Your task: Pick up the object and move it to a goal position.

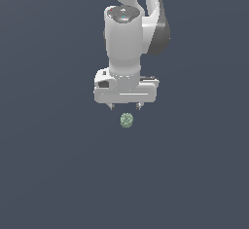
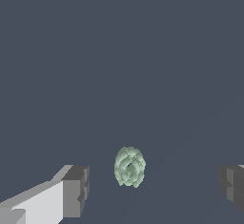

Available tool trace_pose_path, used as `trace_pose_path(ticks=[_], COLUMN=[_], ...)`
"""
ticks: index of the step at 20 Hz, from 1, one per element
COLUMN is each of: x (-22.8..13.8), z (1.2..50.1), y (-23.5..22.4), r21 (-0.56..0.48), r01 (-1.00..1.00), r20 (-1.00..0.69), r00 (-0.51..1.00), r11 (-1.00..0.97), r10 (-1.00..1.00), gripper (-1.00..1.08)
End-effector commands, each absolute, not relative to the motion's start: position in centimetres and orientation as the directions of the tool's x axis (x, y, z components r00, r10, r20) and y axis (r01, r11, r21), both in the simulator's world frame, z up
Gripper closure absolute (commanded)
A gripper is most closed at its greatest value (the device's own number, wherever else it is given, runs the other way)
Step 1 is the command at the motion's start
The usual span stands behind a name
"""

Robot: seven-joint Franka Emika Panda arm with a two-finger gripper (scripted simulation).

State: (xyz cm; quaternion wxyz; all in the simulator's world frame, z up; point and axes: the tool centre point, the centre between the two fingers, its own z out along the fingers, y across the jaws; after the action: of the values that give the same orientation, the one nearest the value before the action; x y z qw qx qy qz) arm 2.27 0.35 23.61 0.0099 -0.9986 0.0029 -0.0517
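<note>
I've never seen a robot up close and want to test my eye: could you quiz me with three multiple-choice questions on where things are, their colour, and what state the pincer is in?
1. Where is the lump?
A. just below the pincer
B. on top of the arm
C. far off at the exterior view's left

2. What colour is it?
A. red
B. pale green
C. black

3. How is the pincer?
A. shut on the lump
B. shut, empty
C. open

Answers: 1 A, the exterior view shows it under the fingertips. 2 B, both views show green. 3 C, the wrist view shows the fingers wide apart, clear of the lump.
</note>
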Motion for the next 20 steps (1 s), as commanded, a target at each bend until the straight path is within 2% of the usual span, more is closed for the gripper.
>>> trace_pose_path(ticks=[1, 9, 20], x=[2.4, 1.7, -2.6], z=[23.9, 21.7, 12.3], y=[0.2, 0.4, 1.0], r21=[-0.023, -0.022, -0.008], r01=[-0.006, -0.026, -0.12], r20=[0.106, 0.09, 0.022], r00=[0.994, 0.996, 0.992], r11=[-1.0, -0.999, -0.993], r10=[-0.008, -0.028, -0.12], gripper=[-0.92, -0.92, -0.92])
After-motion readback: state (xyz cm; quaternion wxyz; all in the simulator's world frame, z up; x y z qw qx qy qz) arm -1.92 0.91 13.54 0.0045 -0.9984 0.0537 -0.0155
